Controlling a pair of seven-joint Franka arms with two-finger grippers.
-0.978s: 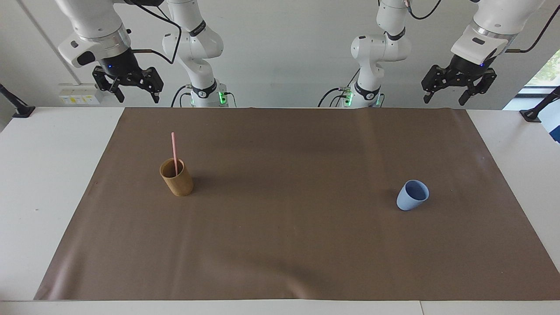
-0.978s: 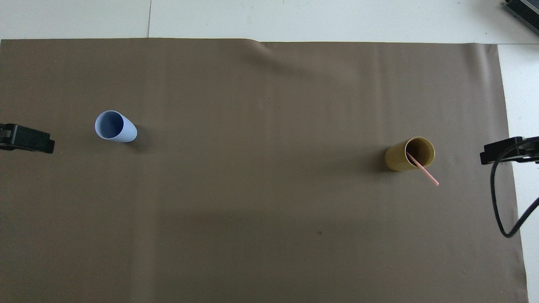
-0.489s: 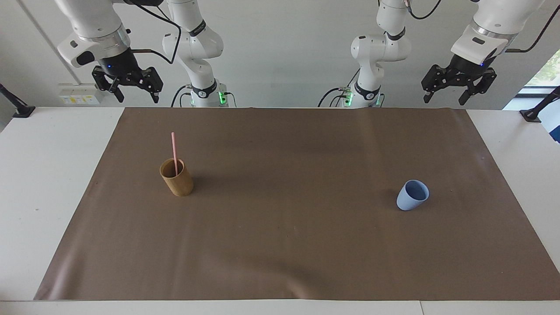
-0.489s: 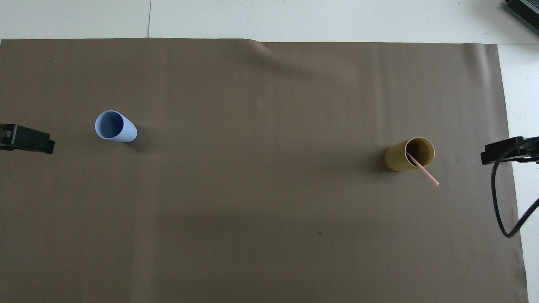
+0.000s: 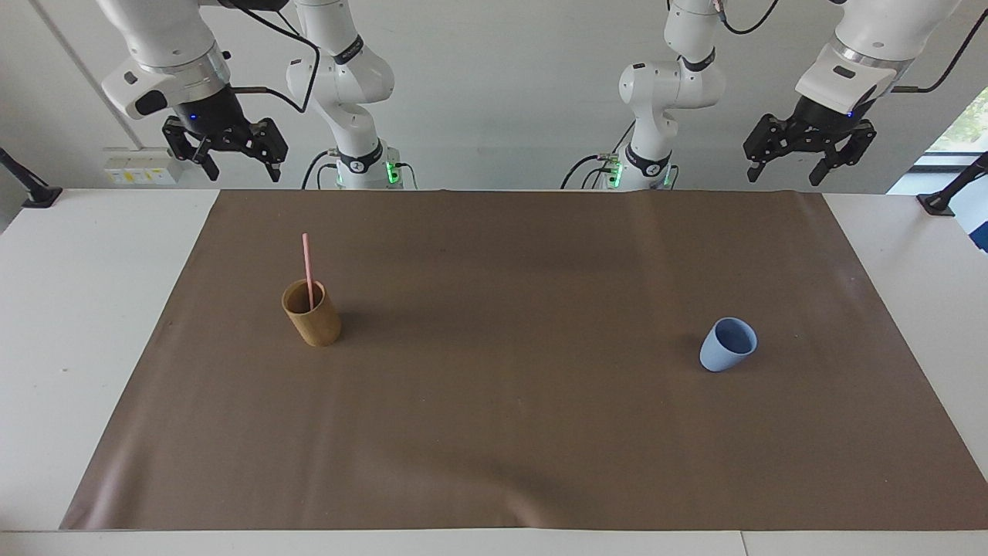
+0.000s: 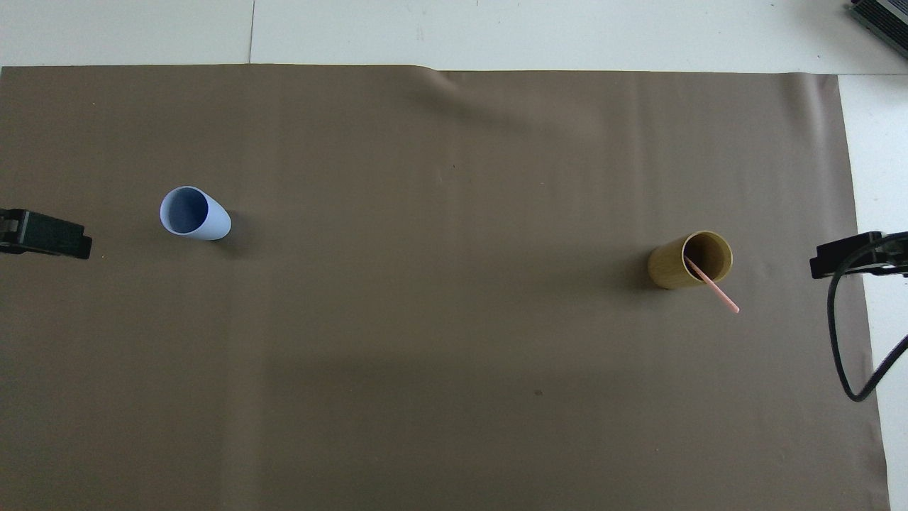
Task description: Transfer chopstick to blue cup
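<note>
The pink chopstick stands leaning in a tan bamboo-coloured cup toward the right arm's end of the table. The light-blue cup stands upright and empty toward the left arm's end. My right gripper hangs open high over the right edge of the brown mat, well apart from the tan cup. My left gripper hangs open high over the mat's left side, well apart from the blue cup. In the overhead view only the grippers' tips show at the side edges.
The brown mat covers most of the white table. A black cable hangs from the right arm over the mat's edge. Black clamps sit at the table's corners.
</note>
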